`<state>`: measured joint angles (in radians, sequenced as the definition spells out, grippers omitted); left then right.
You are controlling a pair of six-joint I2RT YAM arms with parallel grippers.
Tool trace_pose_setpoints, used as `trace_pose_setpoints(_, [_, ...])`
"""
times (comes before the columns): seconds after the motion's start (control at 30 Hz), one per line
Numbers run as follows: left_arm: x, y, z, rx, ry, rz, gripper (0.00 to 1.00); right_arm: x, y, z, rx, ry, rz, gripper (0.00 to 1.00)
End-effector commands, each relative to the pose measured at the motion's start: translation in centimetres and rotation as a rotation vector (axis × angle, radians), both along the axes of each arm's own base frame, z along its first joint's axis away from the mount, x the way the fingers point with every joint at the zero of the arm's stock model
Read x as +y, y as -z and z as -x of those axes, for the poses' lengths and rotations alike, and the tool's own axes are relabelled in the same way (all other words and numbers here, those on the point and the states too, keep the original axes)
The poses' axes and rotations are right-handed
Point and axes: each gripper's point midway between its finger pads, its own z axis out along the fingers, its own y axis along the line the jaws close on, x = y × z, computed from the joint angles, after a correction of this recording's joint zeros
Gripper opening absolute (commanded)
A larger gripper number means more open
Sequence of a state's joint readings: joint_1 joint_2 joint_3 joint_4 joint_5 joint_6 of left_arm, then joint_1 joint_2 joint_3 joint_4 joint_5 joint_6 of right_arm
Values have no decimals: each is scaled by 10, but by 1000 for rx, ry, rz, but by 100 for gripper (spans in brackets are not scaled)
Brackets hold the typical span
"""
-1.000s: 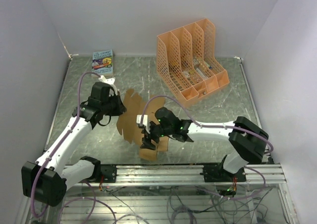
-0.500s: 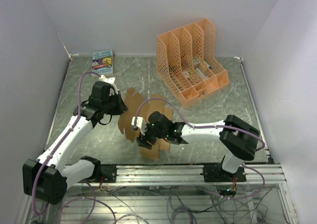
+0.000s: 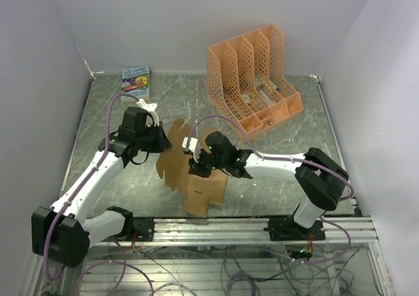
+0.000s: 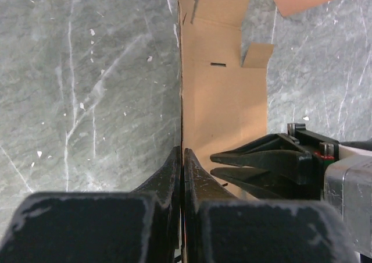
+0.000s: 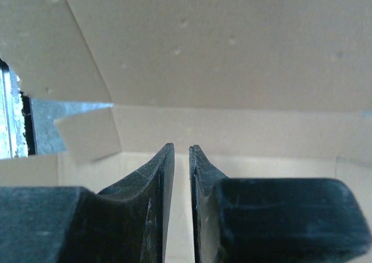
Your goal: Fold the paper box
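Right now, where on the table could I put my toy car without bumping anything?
Bare table lies at the back between the book and the orange rack, and on the right between that rack and the right arm. The middle is crowded: the left hand and right hand meet at the paper box.

The box (image 3: 196, 178) is plain tan cardboard, unprinted, with crease lines and tabbed flaps. It is only partly folded. It sits mid-tabletop (image 3: 111, 106), toward the near edge, with its lower panel lying flat and another panel raised on edge. My left hand (image 4: 183, 153) is clamped on the edge of that raised panel. Seen from my left wrist, the panel has a short slot and notched flaps at its far end. From my right wrist, bare inner faces meet at creases.
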<state>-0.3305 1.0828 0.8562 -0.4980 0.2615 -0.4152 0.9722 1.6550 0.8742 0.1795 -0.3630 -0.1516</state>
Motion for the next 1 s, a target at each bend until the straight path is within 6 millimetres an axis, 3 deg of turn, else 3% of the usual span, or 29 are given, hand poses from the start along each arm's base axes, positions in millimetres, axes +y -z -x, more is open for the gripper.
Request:
trace_pose_setpoints(0.0, [-13, -15, -2, -33, 100, 39, 7, 9, 5, 7, 78, -69, 3, 17])
trace_pose_setpoints(0.13, [-10, -14, -2, -28, 91, 22, 7, 7, 3, 0, 94, -63, 11, 17])
trace_pose_setpoints(0.2, [-7, -14, -3, -36, 90, -5, 7, -2, -17, -13, 102, -78, -37, 20])
trace_pose_setpoints(0.27, [-5, -16, -5, -56, 111, -32, 7, -25, -41, -34, 151, -92, -117, 25])
trace_pose_setpoints(0.3, [-5, -17, -6, -69, 127, -43, 7, -38, -56, -35, 176, -152, -177, 31])
trace_pose_setpoints(0.33, [-5, -20, -8, -85, 141, -48, 7, -56, -66, -48, 161, -152, -213, 39])
trace_pose_setpoints(0.43, [-8, -28, -12, -145, 196, -65, 7, -83, -80, -65, 77, -144, -257, 66])
trace_pose_setpoints(0.53, [-8, -37, -17, -206, 241, -91, 7, -99, -86, -83, 36, -133, -285, 73])
trace_pose_setpoints(0.77, [-11, -67, -17, -361, 361, -137, 7, -94, -75, -105, 50, -235, -301, 74])
trace_pose_setpoints(0.97, [-15, -78, -8, -425, 437, -134, 7, -86, -76, -127, 9, -218, -294, 73])
